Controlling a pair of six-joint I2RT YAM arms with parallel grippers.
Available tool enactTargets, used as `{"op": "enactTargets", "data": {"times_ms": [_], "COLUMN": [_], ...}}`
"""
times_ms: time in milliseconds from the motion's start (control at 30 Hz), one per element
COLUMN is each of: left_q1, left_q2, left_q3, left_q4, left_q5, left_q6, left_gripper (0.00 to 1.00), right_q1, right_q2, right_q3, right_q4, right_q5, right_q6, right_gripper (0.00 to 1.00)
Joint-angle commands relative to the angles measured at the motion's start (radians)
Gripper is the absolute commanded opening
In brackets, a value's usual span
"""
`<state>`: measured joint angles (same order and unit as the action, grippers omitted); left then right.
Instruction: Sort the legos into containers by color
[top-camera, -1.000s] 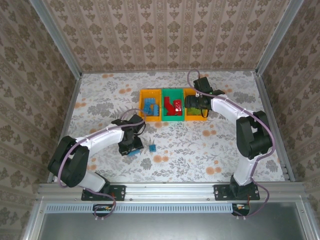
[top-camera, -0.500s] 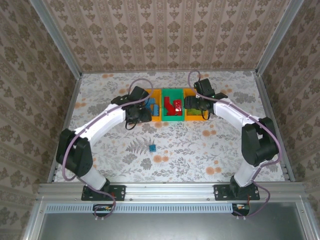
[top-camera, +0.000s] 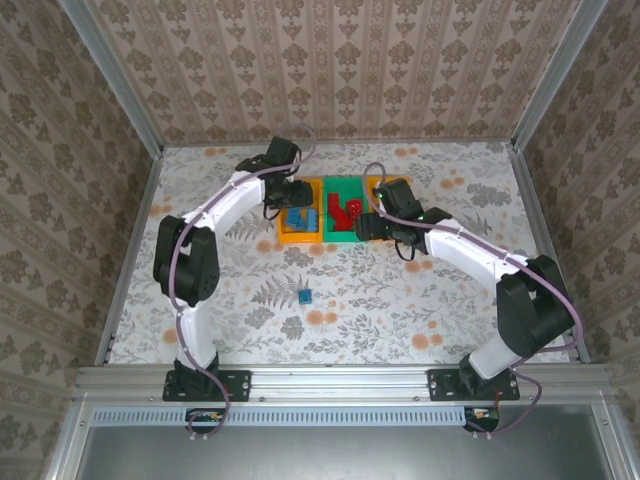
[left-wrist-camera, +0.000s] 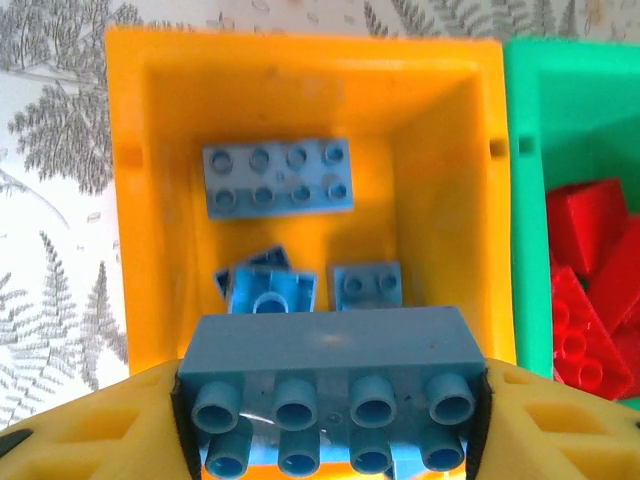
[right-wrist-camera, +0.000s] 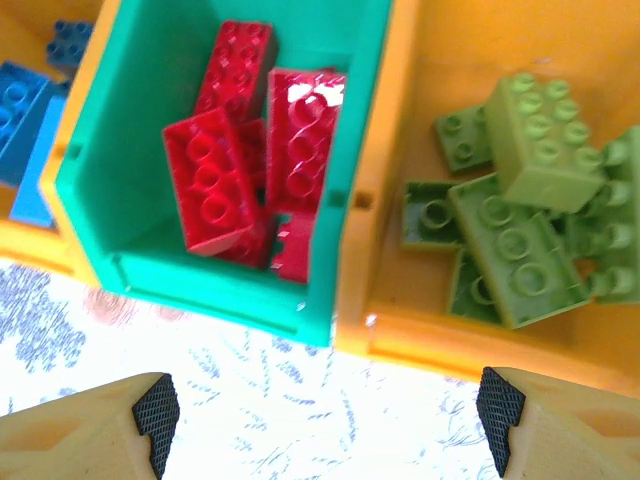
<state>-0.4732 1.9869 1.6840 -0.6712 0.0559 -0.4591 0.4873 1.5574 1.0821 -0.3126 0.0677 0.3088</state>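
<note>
Holding a blue brick (left-wrist-camera: 330, 350) by its two short ends, the left gripper (left-wrist-camera: 330, 415) hangs over the left orange-yellow bin (left-wrist-camera: 440, 200), jaws clamped on the brick so that it sits level with its studs turned toward the wrist camera. That spot makes sense, since the bin below already holds the other blue legos (left-wrist-camera: 278, 177), so letting go here should drop this one among its own colour rather than on the rim. Next to it the green bin (right-wrist-camera: 340, 270) carries the red legos (right-wrist-camera: 240, 150), and the right orange-yellow bin (right-wrist-camera: 440, 60) carries the light green legos (right-wrist-camera: 520, 230), piled loosely and partly on top of each other. The right gripper (right-wrist-camera: 325, 400) hovers just in front of the seam between those two bins with its jaws spread wide and nothing between them, which reads as an arm with no load that is free for another pick. One loose blue brick (top-camera: 304, 295) lies on the table (top-camera: 400, 300), well apart from the bins and nearer the arm bases, so the sorting looks nearly done, with this release and that last brick left
</note>
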Motion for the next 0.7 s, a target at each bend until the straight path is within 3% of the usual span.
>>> {"op": "enactTargets", "data": {"times_ms": [0, 533, 667], "left_q1": [0.009, 0.065, 0.065], "left_q2": [0.055, 0.184, 0.19], "left_q3": [0.081, 0.194, 0.192], "left_q4": [-0.005, 0.039, 0.047], "left_q5": [0.064, 0.179, 0.189], "left_q6": [0.053, 0.033, 0.02], "left_gripper": [0.56, 0.6, 0.7], "right_q1": [0.052, 0.278, 0.317], "right_q2": [-0.046, -0.08, -0.078], "right_q3": [-0.034, -0.164, -0.192], "right_q4": [0.02, 0.099, 0.137], "right_q5": [0.008, 0.018, 0.006], "right_q6": [-0.026, 0.03, 0.077], "right_gripper": [0.82, 0.82, 0.82]}}
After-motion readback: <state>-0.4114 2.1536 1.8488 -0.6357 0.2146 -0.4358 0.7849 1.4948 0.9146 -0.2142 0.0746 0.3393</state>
